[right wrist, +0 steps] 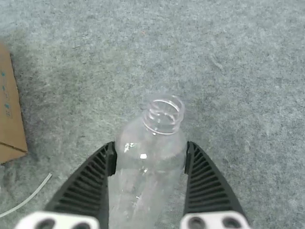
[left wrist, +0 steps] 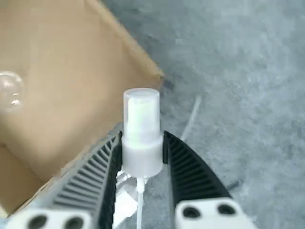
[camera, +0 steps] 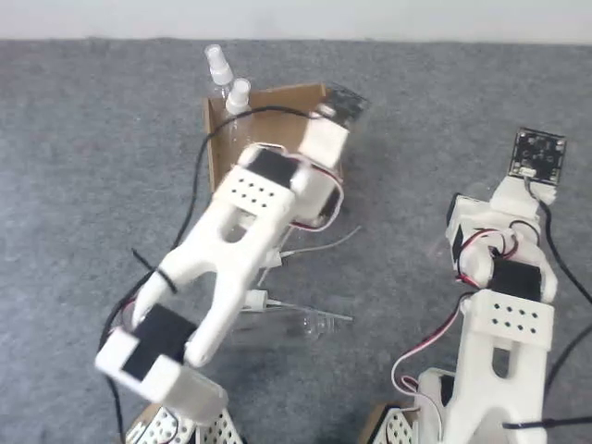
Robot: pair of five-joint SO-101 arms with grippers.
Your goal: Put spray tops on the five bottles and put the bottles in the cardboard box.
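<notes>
The left tool [left wrist: 141, 138] is extended forward, the right tool [right wrist: 150, 147] about as far, both clamped.

The table [camera: 74, 139] is covered in a grey, felt-like mat with a mottled, fibrous surface. In the high view it runs up to a straight far edge. Beyond that edge lies a pale, plain band [camera: 416, 18]; whether it is wall or floor cannot be told. Both wrist views show the same grey weave up close.

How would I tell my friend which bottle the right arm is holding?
Find the cardboard box on the grey carpet, then look to the right gripper. It grips a clear bottle. Unlike the two bottles in the box, its neck is open, with no spray top.
</notes>
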